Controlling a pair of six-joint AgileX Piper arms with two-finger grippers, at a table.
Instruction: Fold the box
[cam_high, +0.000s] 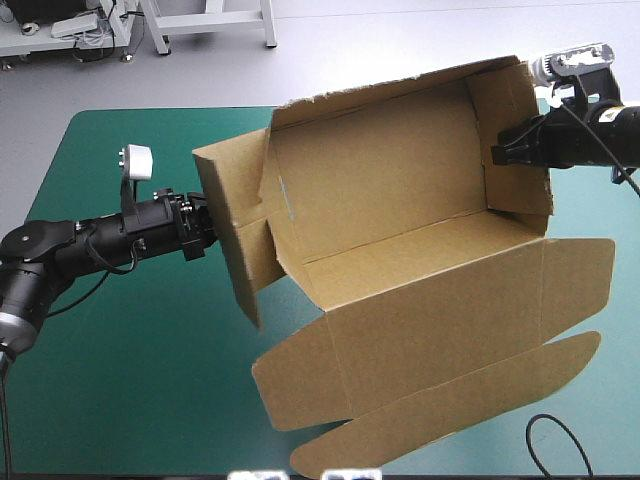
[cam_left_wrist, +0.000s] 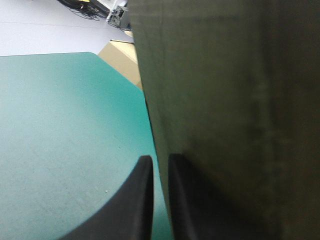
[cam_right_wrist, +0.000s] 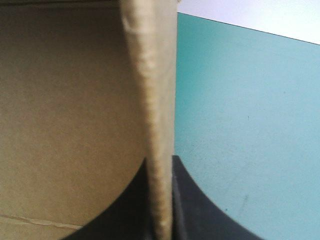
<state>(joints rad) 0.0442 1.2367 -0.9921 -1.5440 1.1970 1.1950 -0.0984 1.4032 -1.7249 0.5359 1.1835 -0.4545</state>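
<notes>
Box (cam_high: 390, 190), seemingly held clear of the teal-green cover (cam_high: 120, 380), runs left to right and opens upward. Left gripper (cam_left_wrist: 159, 160) pushes against the left end and right gripper (cam_right_wrist: 160, 165) pinches the right end wall.

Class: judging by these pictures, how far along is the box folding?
Done: the box has its walls up as an open tray. In hand: the right gripper pinches one end of it; the left gripper pushes against the other. Left to do: the lid lies flat, flaps untucked.
</notes>
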